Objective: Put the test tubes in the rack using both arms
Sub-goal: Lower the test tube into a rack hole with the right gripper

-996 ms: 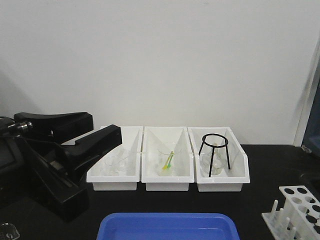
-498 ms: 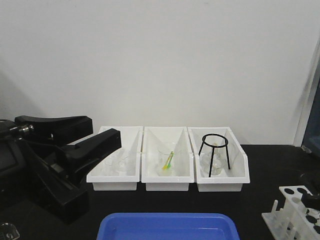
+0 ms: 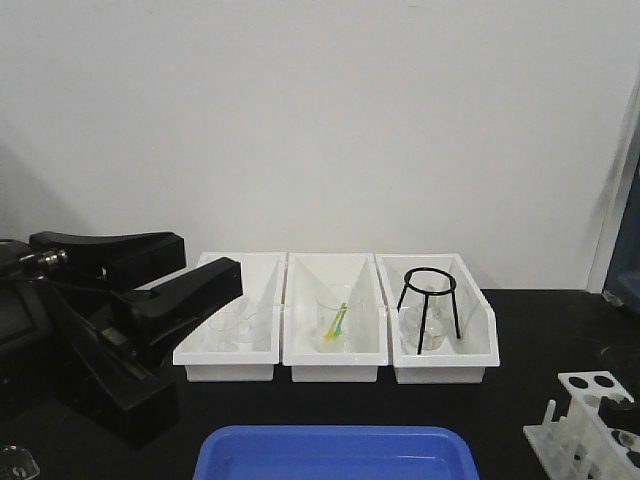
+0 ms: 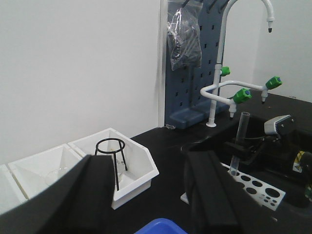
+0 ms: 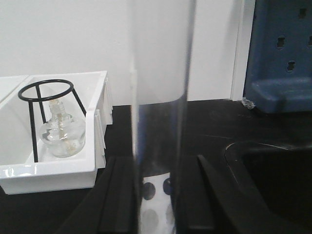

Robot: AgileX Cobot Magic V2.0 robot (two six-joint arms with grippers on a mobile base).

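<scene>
My right gripper (image 5: 157,168) is shut on a clear test tube (image 5: 158,87) and holds it upright. Its lower end is just above the holed top of the white rack (image 5: 155,195). The left wrist view shows the same: the tube (image 4: 242,134) stands in the right gripper (image 4: 239,148) over the rack (image 4: 256,185). My left gripper (image 4: 148,163) is open and empty, raised at the table's left (image 3: 200,285), well away from the rack (image 3: 585,415). The right gripper is almost wholly past the right edge of the front view.
Three white bins stand in a row at the back: the left (image 3: 228,355) with glassware, the middle (image 3: 335,350) with a beaker, the right (image 3: 440,355) with a black tripod (image 3: 430,300) and a glass burner. A blue tray (image 3: 335,455) lies in front. A sink and tap (image 4: 229,83) are at the right.
The right gripper has come in over the rack's right part, now darkening it in the front view. The left gripper shifted slightly, then held still.
</scene>
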